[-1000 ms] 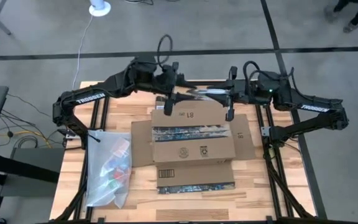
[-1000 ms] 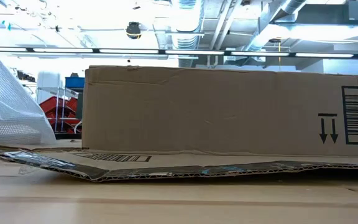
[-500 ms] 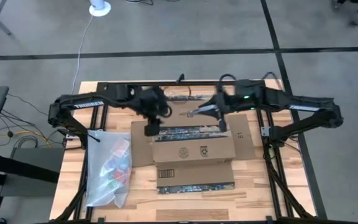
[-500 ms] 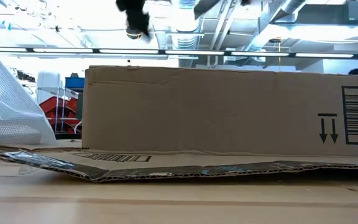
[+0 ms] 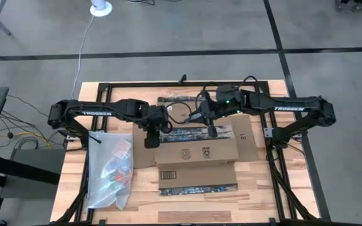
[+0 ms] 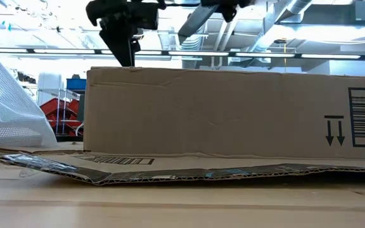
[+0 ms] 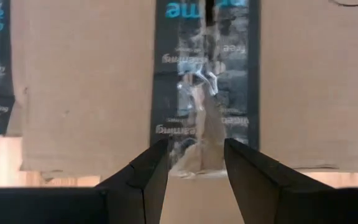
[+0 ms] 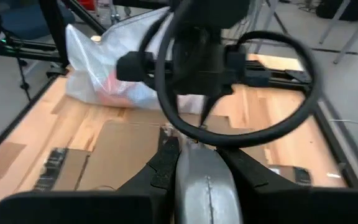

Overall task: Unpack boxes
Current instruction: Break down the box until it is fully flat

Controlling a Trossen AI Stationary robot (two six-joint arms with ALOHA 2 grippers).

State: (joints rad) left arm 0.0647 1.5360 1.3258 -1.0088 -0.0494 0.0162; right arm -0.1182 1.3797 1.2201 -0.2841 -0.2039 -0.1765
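We see the box (image 5: 195,152) lying mid-table, flaps splayed. Beside the box sits a bag (image 5: 110,168). Our left gripper (image 5: 149,139) hangs over the box's taped flap, fingers spread; our right gripper (image 5: 211,131) pinches something silvery.
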